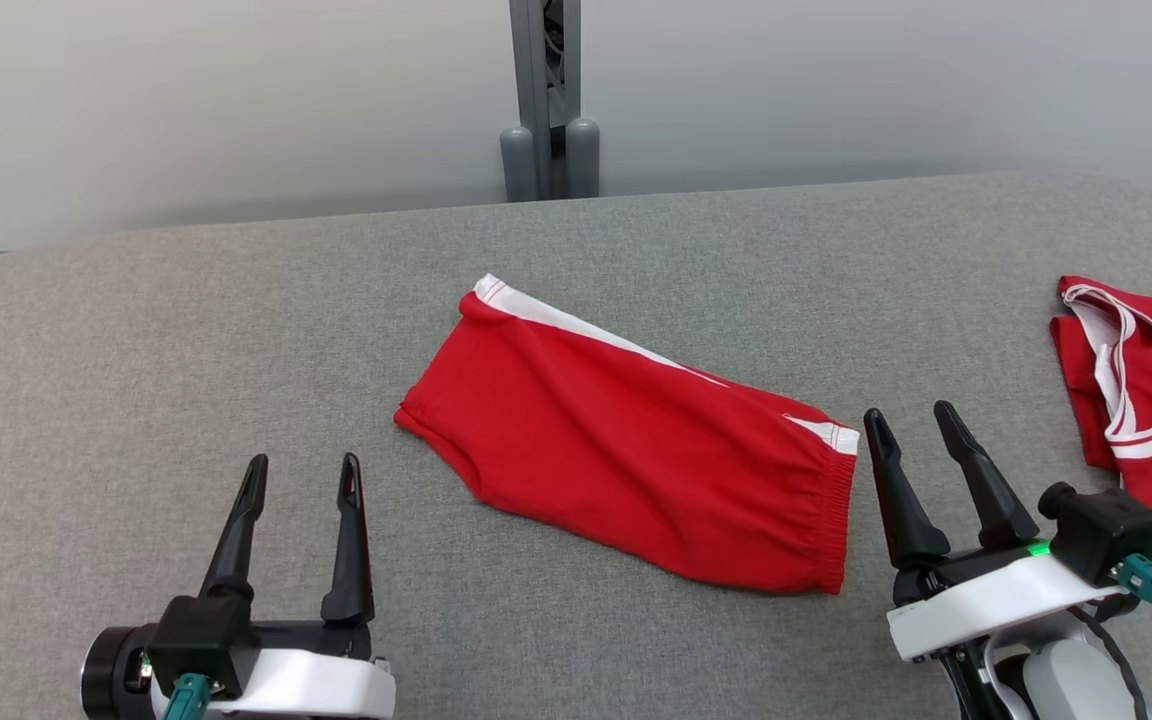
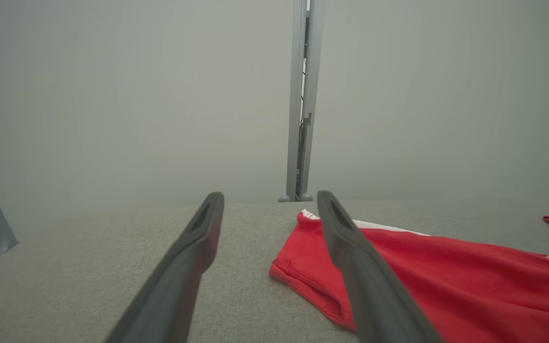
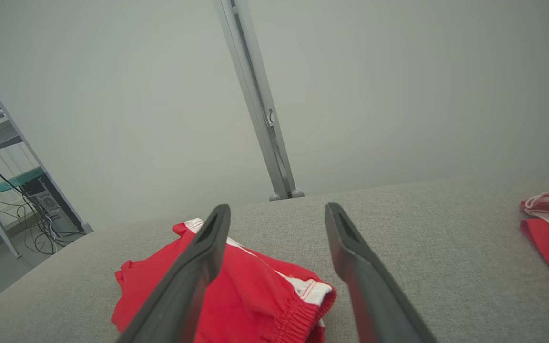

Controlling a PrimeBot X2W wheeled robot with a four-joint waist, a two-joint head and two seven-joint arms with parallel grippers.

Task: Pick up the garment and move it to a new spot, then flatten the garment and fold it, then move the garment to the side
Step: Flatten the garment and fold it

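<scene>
Your garment [image 1: 636,450], a pair of red shorts with a white stripe along its far edge, lies flat near the middle of the grey worktop [image 1: 186,330]. It is set on a slant, with the leg hem toward your left and the gathered waistband toward your right. Your left gripper [image 1: 304,462] sits at the lower left with its jaws apart and nothing between them, pointing away from you, clear of the hem and a little to its left. Your right gripper [image 1: 907,412] sits at the lower right, jaws also spread and empty. Its nearer fingertip stands just beside the waistband end, in the head view, but it does not touch the cloth. A second red piece with white trim [image 1: 1136,400] lies folded at the worktop's right edge, well apart from the shorts. A grey post [image 1: 548,100] rises behind the far edge against a pale wall.
</scene>
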